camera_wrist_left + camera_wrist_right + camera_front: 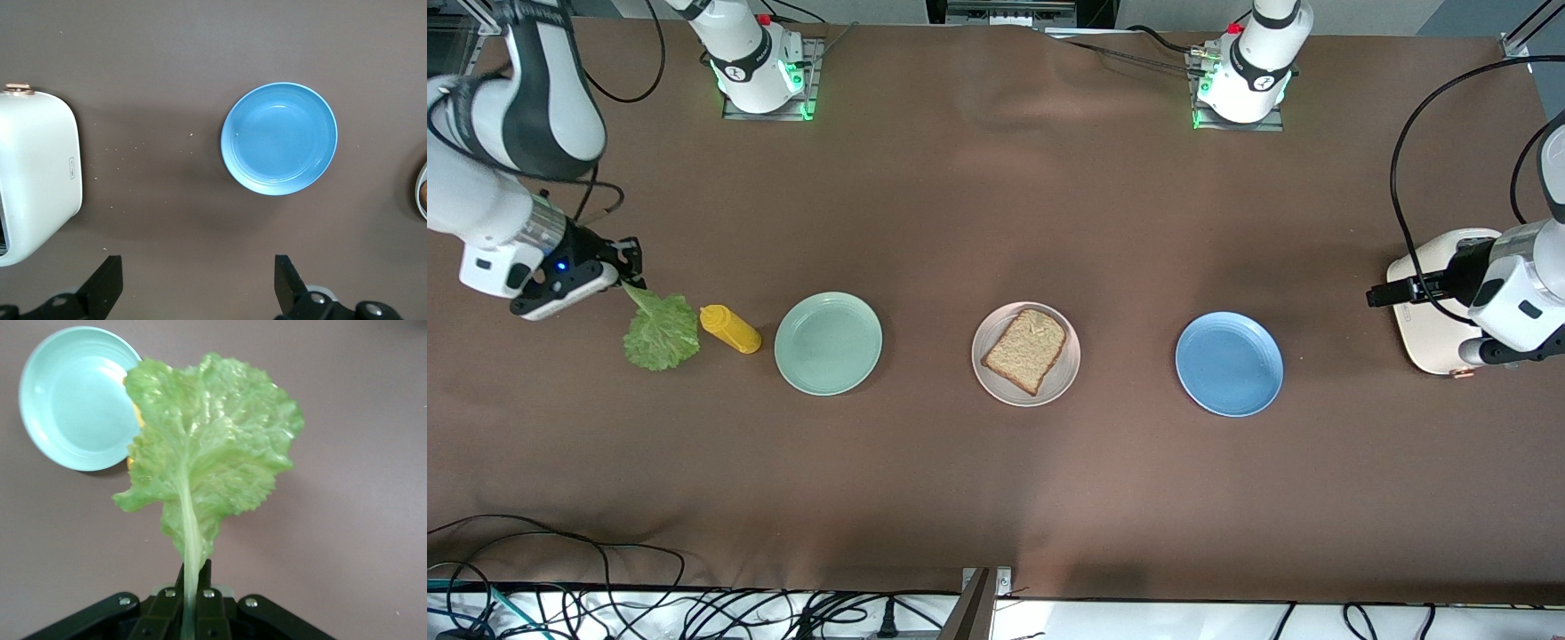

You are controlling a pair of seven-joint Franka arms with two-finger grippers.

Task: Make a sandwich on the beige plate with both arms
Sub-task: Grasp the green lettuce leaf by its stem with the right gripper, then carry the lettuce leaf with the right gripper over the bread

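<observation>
The beige plate (1067, 378) sits mid-table with one slice of brown bread (1027, 348) on it; no second slice is in view. My right gripper (627, 271) is shut on the stem of a green lettuce leaf (661, 332), which hangs beside a yellow bottle at the right arm's end of the table. In the right wrist view the leaf (207, 447) fans out from the shut gripper (195, 577). My left gripper (1383, 293) is over the toaster's edge, open and empty. The left wrist view shows its fingertips (110, 270) wide apart.
A yellow squeeze bottle (730, 328) lies between the lettuce and a mint-green plate (828, 343). A blue plate (1229, 364) sits between the beige plate and a white toaster (1427, 333). The blue plate (279, 139) and toaster (37, 173) show in the left wrist view.
</observation>
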